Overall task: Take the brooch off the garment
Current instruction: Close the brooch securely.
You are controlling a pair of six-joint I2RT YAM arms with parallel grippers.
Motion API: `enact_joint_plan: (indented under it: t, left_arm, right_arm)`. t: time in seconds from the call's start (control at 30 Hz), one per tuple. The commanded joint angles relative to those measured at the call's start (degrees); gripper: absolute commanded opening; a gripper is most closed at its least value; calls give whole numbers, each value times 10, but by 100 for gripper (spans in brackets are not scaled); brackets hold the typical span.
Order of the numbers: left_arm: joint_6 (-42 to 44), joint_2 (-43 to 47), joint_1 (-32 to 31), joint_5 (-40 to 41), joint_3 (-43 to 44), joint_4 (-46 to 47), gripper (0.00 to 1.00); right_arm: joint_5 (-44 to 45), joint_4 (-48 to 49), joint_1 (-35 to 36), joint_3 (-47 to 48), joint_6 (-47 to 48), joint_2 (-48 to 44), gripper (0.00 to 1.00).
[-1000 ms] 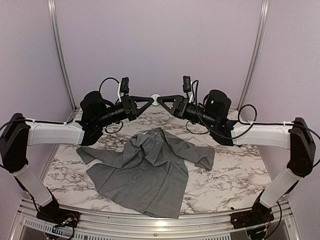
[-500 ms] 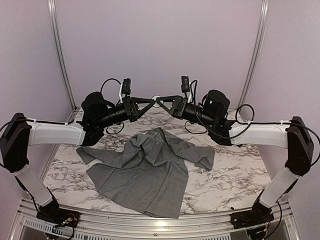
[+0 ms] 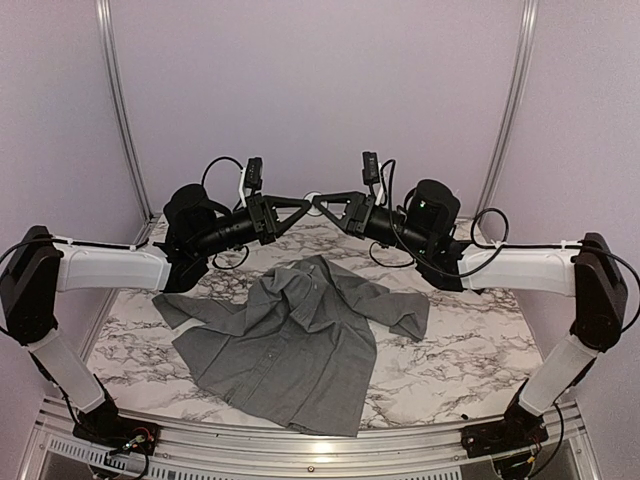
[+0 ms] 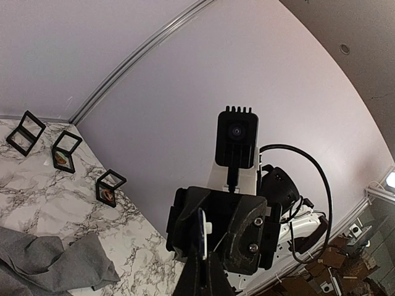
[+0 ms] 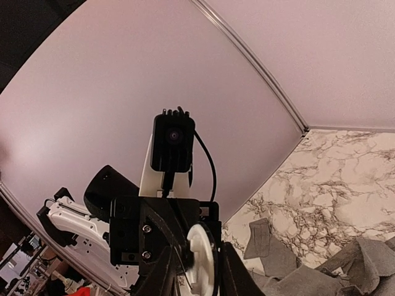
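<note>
Marble tabletop (image 3: 470, 350) fills the lower half of the top view, and your garment (image 3: 290, 345) lies rumpled on it at lower centre. The brooch (image 3: 313, 197), a small white disc, is already off it, held in the air at upper centre. Your left gripper (image 3: 302, 203) is pinched shut on it. Over the last second the right gripper (image 3: 323, 203) has edged in from the right and narrowed its jaws around the disc, so a handover looks under way. You cannot tell whether the right fingers (image 5: 237, 277) actually touch the brooch. From the left wrist the disc shows edge-on only, and its pin is hidden.
</note>
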State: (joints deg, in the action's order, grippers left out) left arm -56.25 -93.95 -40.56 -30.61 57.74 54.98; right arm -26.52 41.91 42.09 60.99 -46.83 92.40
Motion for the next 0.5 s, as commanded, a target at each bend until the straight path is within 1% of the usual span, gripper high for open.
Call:
enact_joint_plan:
  t: [0.0, 0.07, 0.17, 0.4, 0.47]
  left_arm:
    - [17, 8, -3, -6, 1, -1, 0]
    - [22, 10, -4, -5, 1, -2, 0]
    - [30, 15, -6, -3, 0, -7, 0]
    - [39, 20, -6, 2, -2, -22, 0]
    - [38, 20, -6, 5, -4, -23, 0]
  right_arm:
    - [-2, 16, -4, 5, -6, 7, 22]
    - [-1, 16, -3, 5, -8, 8, 17]
    - [-1, 16, -4, 5, -10, 10, 15]
    - [-12, 20, -4, 12, -12, 16, 17]
    - [-12, 16, -3, 15, -9, 14, 19]
